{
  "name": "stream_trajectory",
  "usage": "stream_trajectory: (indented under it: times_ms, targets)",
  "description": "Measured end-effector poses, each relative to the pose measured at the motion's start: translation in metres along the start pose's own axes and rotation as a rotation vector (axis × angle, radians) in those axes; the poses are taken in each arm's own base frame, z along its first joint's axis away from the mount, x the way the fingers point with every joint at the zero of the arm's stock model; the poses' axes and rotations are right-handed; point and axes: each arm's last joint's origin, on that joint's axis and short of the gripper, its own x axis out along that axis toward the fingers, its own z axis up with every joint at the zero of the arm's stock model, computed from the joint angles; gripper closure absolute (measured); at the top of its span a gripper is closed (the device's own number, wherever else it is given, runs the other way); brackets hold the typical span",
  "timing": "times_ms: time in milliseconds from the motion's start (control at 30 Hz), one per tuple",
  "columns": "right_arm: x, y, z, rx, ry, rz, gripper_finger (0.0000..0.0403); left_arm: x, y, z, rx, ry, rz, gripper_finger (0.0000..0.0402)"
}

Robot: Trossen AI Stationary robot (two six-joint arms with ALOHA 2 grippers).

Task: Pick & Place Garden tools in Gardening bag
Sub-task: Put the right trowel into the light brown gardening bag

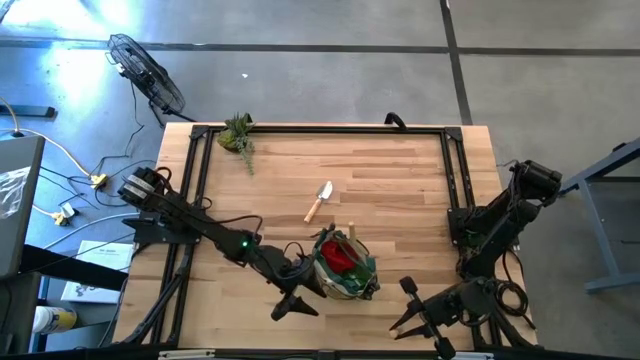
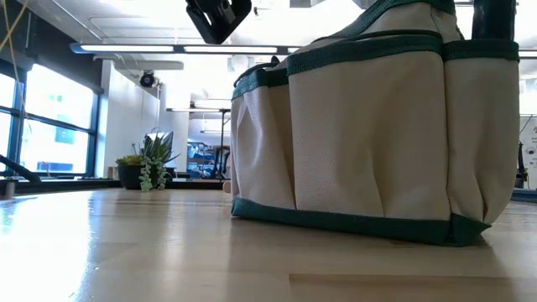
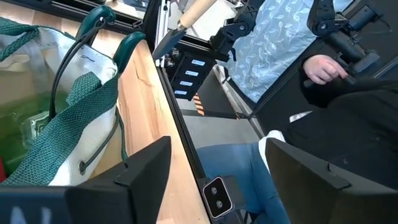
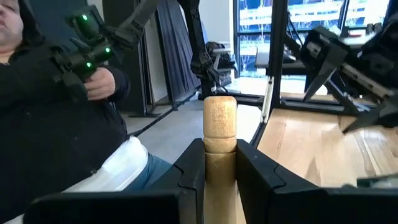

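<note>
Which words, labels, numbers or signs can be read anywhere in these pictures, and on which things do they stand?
None can be read.
White labels on the dark box beyond the table's edge, left wrist view: print too small to read.
Orange striped sticker below that box: warning stripes only, no letters.
Gardening bag: no printing visible on its cloth.
Wooden handle in the right gripper: no marking visible.
</note>
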Motion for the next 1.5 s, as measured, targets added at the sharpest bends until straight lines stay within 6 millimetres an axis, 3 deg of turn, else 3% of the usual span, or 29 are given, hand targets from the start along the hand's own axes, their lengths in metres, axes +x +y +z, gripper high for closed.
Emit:
stream_trajectory:
  times_ms: [367,900,1233,1500]
  targets:
    - [0.015,-0.028,0.013,-0.001,-0.082,0.080,0.0350,0.000,0.000,0.000,-0.015,-0.006,0.004,0.0135]
    - [0.020,-0.043,0.029,-0.084,-0.218,0.255,0.0350,0.001,-0.003,0.005,0.300,-0.075,0.064,0.0135]
    - [0.019,-0.043,0.033,-0.158,-0.276,0.276,0.0350,0.005,-0.016,0.036,0.443,-0.083,0.403,0.0135]
    - [0.022,-0.057,0.037,-0.154,-0.296,0.189,0.0350,0.006,-0.035,0.052,0.481,-0.137,0.373,0.0135]
